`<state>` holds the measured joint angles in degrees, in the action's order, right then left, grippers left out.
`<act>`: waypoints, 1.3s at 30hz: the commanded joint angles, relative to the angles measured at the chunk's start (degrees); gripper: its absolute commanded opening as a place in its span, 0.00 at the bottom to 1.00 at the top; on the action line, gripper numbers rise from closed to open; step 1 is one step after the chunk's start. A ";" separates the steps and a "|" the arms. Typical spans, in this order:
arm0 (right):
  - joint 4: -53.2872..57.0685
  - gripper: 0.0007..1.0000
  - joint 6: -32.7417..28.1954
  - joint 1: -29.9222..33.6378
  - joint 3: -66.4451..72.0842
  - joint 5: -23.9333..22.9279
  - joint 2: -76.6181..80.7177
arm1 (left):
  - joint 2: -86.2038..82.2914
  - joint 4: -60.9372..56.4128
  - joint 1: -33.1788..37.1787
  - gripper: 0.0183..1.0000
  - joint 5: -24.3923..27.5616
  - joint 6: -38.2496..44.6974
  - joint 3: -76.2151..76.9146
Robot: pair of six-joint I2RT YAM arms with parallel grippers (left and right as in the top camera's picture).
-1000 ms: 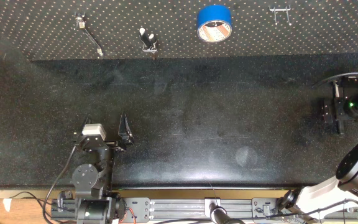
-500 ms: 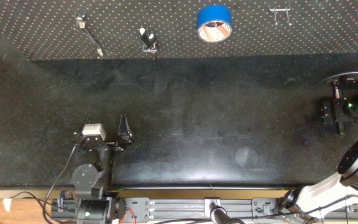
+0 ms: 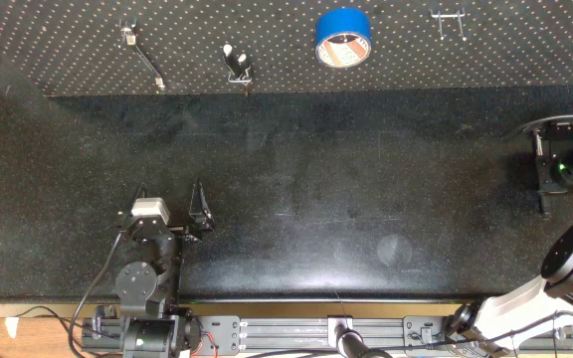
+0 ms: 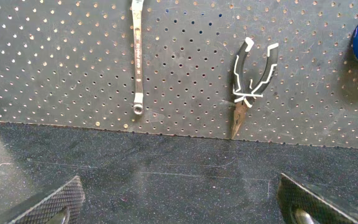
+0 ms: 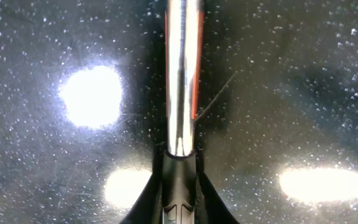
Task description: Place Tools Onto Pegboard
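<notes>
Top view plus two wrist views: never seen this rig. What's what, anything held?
Two robot arms stand at a black table facing a pegboard. The top view looks down from above; each wrist view comes from a camera mounted on one arm's wrist. On the pegboard hang a wrench, pliers and a blue tape roll. The left arm's fingers are open and empty. The right arm's fingers look shut on a shiny metal tool, low over the table.
</notes>
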<state>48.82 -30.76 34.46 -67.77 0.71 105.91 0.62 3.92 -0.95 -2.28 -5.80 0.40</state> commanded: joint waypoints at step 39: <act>-9.35 0.08 23.45 -30.91 0.37 17.79 -36.33 | -0.42 0.44 0.20 1.00 0.42 0.31 -0.09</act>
<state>40.14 -8.16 4.54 -67.13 18.15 68.05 0.62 3.90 -0.95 -2.28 -5.80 0.40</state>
